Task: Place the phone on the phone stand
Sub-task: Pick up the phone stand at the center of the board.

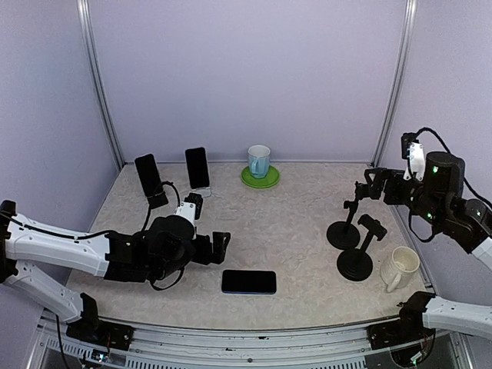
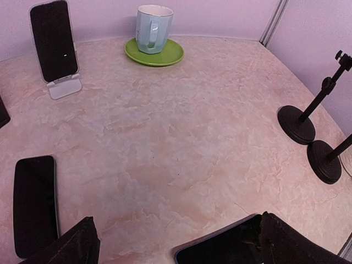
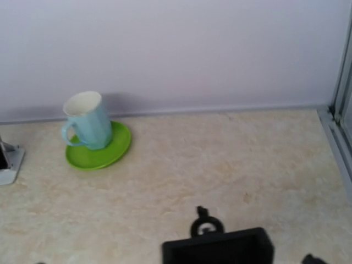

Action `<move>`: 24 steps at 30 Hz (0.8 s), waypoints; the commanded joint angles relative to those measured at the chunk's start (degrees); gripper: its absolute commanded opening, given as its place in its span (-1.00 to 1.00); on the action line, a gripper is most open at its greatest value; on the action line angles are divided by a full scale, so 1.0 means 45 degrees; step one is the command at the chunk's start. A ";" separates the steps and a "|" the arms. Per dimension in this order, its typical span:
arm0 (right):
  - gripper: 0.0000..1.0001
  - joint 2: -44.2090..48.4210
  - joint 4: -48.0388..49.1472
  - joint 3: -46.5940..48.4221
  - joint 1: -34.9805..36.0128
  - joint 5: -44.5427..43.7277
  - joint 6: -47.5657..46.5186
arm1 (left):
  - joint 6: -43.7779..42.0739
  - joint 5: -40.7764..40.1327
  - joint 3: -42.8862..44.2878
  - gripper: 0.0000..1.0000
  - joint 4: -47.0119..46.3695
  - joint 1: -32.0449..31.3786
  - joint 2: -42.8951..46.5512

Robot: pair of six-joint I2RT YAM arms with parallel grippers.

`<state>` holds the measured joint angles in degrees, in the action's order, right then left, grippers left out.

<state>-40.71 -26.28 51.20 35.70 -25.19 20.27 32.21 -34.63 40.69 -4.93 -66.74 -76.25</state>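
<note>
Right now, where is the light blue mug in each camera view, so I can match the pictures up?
Top external: the mug is near the centre of the picture, slightly above the middle.
Left wrist: the mug is at the top, just left of centre.
Right wrist: the mug is at the left, about mid-height.
Shared landmark: the green saucer under it shows in all three views.

Bare bench [image 1: 300, 211] lies between the flat phone [image 1: 248, 281] and the near stand [image 1: 355, 265], open to a tool coming from the left. The far stand [image 1: 344, 234] crowds it behind, and a cream mug [image 1: 401, 267] stands just beside its right.
</note>
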 commanded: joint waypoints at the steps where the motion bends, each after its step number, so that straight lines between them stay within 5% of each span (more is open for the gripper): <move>1: 1.00 -0.0326 0.0397 -0.0012 -0.2192 0.3219 -0.0247 | 0.0559 -0.0542 -0.0564 0.97 0.0236 -0.0225 0.0682; 8: 0.92 -0.0564 0.1768 -0.1255 -0.5608 0.7380 -0.0372 | 0.1030 -0.0912 -0.1086 0.98 0.0762 -0.0247 0.1367; 18: 0.45 -0.0273 0.3675 -0.2489 -0.5943 0.8368 -0.0584 | 0.1540 -0.0960 -0.1935 0.97 0.1030 -0.0247 0.2439; 24: 0.47 -0.0280 0.3583 -0.2605 -0.6257 0.8282 -0.0473 | 0.1542 -0.0786 -0.1801 0.97 0.1056 -0.0254 0.2210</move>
<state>-42.59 -12.34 40.38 9.21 11.11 17.69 38.63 -37.98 32.56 -0.75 -67.59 -66.08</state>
